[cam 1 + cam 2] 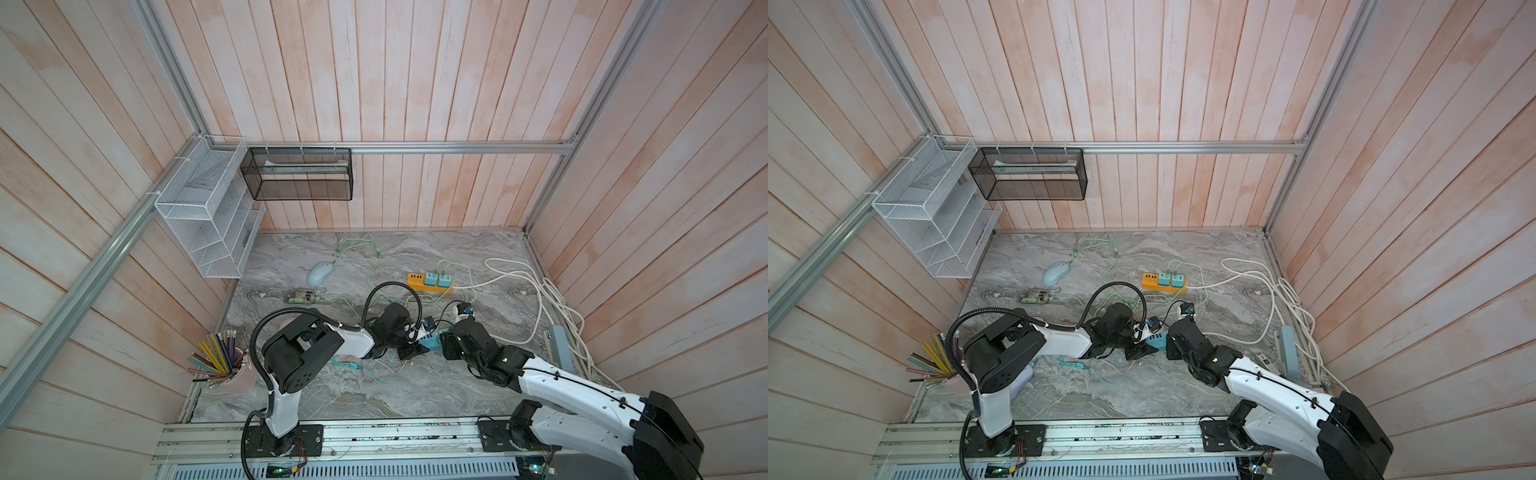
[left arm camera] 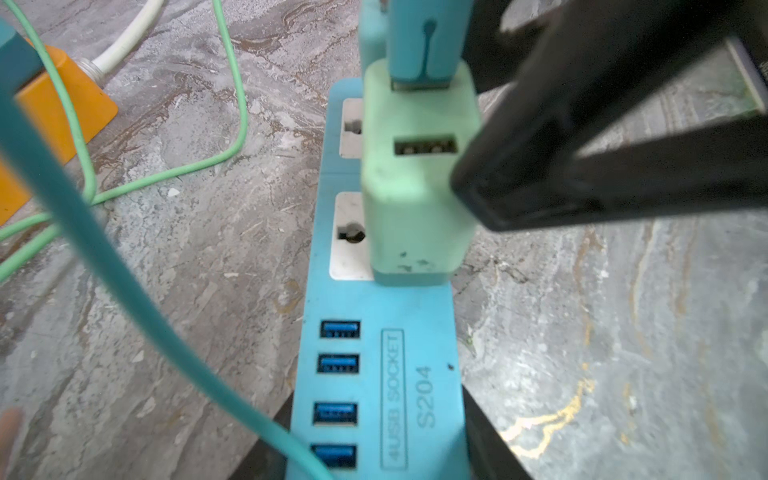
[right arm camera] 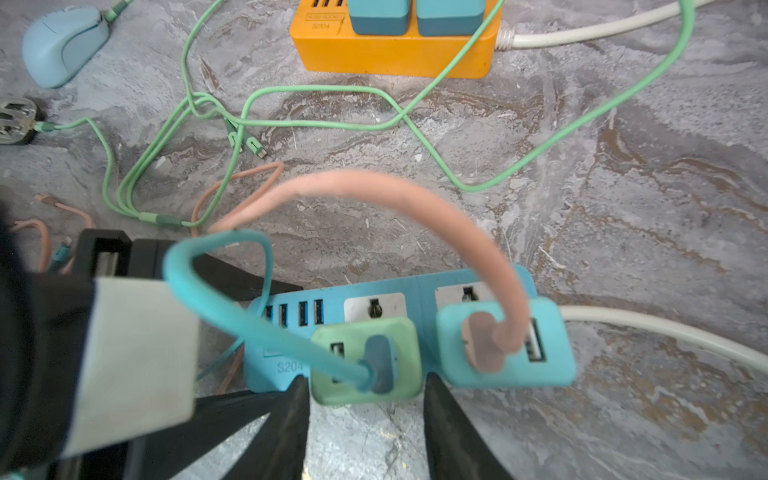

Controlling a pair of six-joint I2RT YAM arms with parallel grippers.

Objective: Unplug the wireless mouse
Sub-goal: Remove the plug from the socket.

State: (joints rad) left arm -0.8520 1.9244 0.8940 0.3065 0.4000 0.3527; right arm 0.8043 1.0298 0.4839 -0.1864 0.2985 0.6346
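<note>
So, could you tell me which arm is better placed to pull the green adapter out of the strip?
Right. The right gripper flanks the green adapter, while the left gripper clamps the blue power strip at its USB end, likely bracing it.

Soft even light; wrist views blurred close-up.

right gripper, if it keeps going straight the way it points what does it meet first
The green USB charger plugged into the blue power strip. It sits between the right gripper's fingers, so contact looks near, though depth is unclear.
</note>
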